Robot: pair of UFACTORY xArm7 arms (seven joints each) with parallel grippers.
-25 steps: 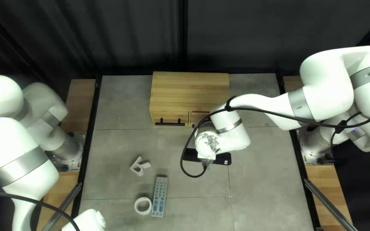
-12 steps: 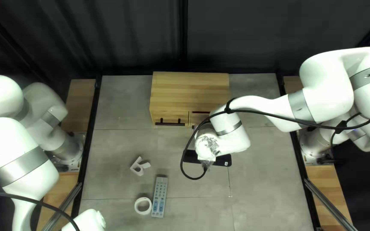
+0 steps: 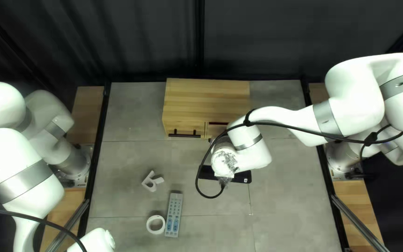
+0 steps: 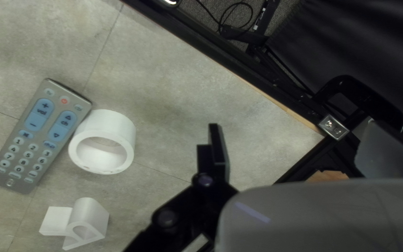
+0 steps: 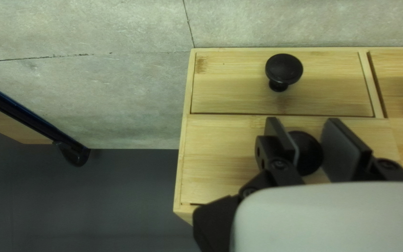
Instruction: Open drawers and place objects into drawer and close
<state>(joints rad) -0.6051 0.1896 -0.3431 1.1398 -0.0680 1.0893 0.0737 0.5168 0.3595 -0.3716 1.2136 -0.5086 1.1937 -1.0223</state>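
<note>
The right claw [image 5: 310, 147] is closed on a round black knob [image 5: 306, 157], with one black finger pressed to each side of it. That knob sits on a drawer front [image 5: 222, 157] of the wooden chest [image 3: 206, 98]. Whether this drawer stands out from the chest at all I cannot tell. Just ahead of the claw's fingertips is a second drawer front [image 5: 236, 91] with its own black knob [image 5: 283, 71], untouched. In the top left view the right arm's wrist hides the claw, and a flat black slab [image 3: 243, 177] is carried on the arm, partly under that wrist. A drawer with a long black bar handle [image 3: 184, 134] is beside the claw on the chest's other half.

The left claw [image 4: 219, 157] is open and holds nothing, hanging over the grey table [image 4: 187, 70] near its edge; only one of its fingers shows. Off to the side of that finger lie three things to be stowed: a white ring [image 4: 101, 141] nearest, a grey remote [image 4: 37, 134] just beyond the ring, and a small white bracket [image 4: 75, 227] apart from both
</note>
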